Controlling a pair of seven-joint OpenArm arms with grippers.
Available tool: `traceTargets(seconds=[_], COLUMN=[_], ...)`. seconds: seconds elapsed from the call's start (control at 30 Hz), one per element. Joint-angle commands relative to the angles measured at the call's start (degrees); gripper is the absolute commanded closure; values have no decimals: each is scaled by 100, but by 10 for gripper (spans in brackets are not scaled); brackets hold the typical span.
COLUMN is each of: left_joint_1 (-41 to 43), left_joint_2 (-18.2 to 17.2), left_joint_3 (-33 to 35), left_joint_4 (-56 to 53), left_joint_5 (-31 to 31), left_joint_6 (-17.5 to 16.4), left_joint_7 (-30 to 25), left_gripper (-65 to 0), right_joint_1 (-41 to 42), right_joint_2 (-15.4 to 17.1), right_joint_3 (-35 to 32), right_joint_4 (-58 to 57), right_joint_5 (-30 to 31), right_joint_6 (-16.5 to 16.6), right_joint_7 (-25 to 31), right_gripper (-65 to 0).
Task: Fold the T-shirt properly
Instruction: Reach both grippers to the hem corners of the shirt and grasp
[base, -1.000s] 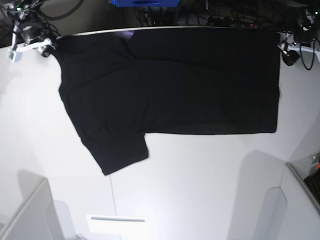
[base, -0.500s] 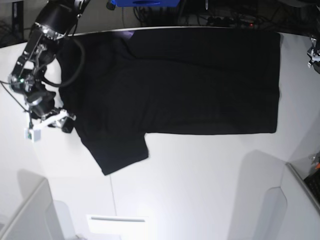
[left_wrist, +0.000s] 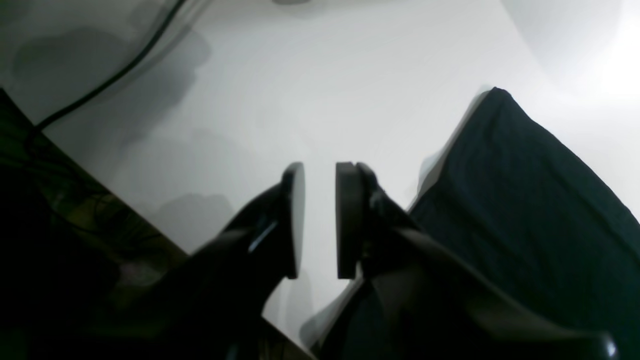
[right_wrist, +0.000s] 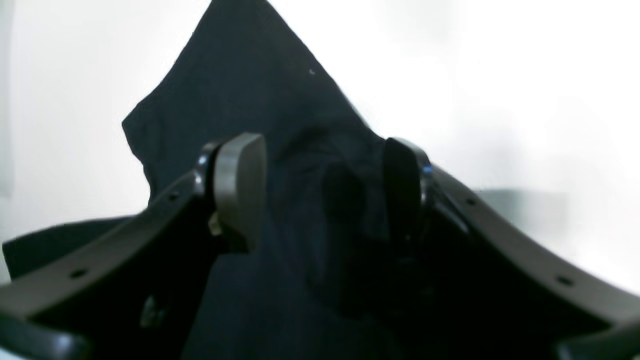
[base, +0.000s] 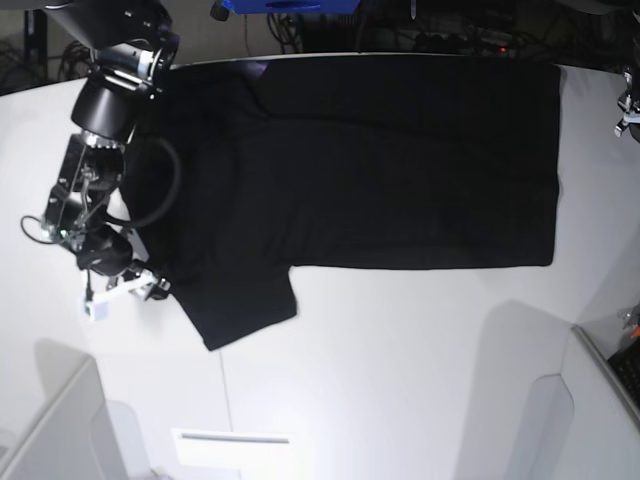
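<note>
Black and matte, the shirt (base: 360, 165) lay spread flat on the white table (base: 400, 380), its hem toward the base view's right edge and one short sleeve (base: 240, 310) jutting toward the near side at the left; a bright blue thing showed beyond the cloth by the far table edge. The right gripper (right_wrist: 320, 195) sat at the sleeve's outer edge, jaws apart, with dark cloth visible between the grey pads (right_wrist: 240, 185) but not pinched; whether the pads touched the fabric could not be told. That spot looked chosen so the arm could take the sleeve and carry it in over the body, probably the first fold of the job. The left gripper (left_wrist: 320, 220) hung off the shirt's hem corner (left_wrist: 495, 100), over bare table just beside the cloth, its round flat pads slightly apart and holding nothing, likely waiting to pin or lift that corner. The cloth looked soft, thin and nearly wrinkle-free, with straight hems.
</note>
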Motion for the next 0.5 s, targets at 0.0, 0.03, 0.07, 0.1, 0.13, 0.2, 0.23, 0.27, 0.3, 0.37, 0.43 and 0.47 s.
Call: traceTargets(seconds=[0.0,0.03,0.07,0.1,0.13,0.2,0.23,0.27,0.3,0.37,0.43,0.47], left_joint_1=[26,26,26,17,8,-97,-150,-185,-211,-220,-273,-352], left_joint_2=[-110,-119,-128,-128,-128,-102,-102,-93,-93,-119,-128,-128], left_joint_3=[72,169,257,310,371,415,415,407,424,442,442,442], left_joint_4=[79,79,79,79,79,88,79,79,79,88,88,88], left_joint_5=[-36,-36,-36,-27,-27,-10,17,26,26,26,26,26], left_joint_6=[-33,-42,-95,-209,-350,-666,-789,-842,-842,-842,-842,-842], left_joint_7=[-123,-123,-123,-123,-123,-123,-123,-123,-123,-123,-123,-123], left_gripper=[-97,-97,-97,-97,-97,-97,-97,-97,-97,-97,-97,-97], right_joint_1=[241,320,434,513,557,654,698,768,830,997,1120,1164], right_joint_2=[160,196,204,231,310,380,398,459,512,574,688,749], right_joint_3=[8,8,8,8,8,8,0,0,0,-97,-475,-756], right_joint_4=[-64,-205,-389,-539,-635,-811,-899,-1013,-1137,-1462,-1690,-1805], right_joint_5=[71,71,71,71,71,71,71,71,71,71,71,71], right_joint_6=[27,27,27,27,36,36,36,45,54,71,71,71], right_joint_7=[151,169,186,230,265,344,388,424,459,538,696,819], right_gripper=[-350,-351,-351,-351,-351,-351,-351,-351,-351,-353,-353,-353])
